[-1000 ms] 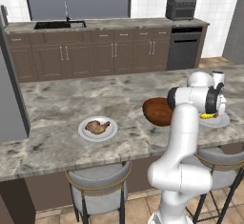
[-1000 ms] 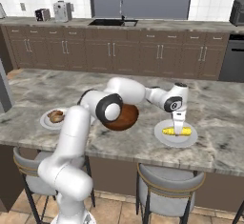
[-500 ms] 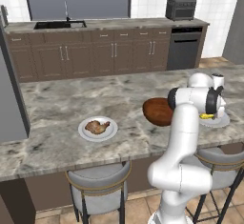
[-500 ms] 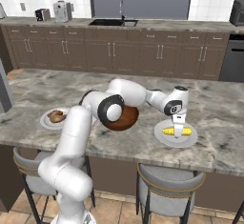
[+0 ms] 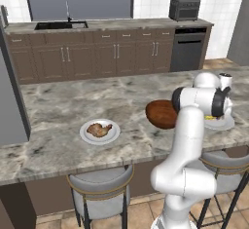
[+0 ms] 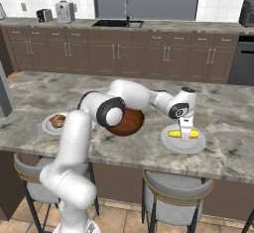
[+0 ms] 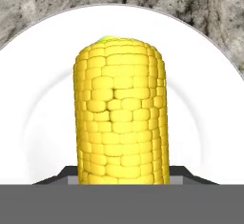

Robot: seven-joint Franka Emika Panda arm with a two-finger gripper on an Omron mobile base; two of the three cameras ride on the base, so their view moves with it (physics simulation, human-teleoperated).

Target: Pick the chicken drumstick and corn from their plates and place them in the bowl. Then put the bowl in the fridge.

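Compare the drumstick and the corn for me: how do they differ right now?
The chicken drumstick is lumpy and golden-brown; the corn is a bumpy bright yellow cylinder. The drumstick lies untended on the left plate; the corn is held by the tool just above the right plate. Only the drumstick rests on its white plate; neither is in the bowl yet.

**Surfaces and finishes**

The worktop (image 5: 58, 140) looked like polished grey-veined marble. The bowl (image 6: 126, 123) was glossy, reddish-brown and wood-like. The corn (image 7: 121, 118) showed bumpy, slightly shiny yellow kernels above a smooth white plate (image 7: 43, 99) of ceramic look. The drumstick (image 5: 99, 129) appeared rough and browned. The stool seats (image 5: 99, 184) seemed matt grey padding.
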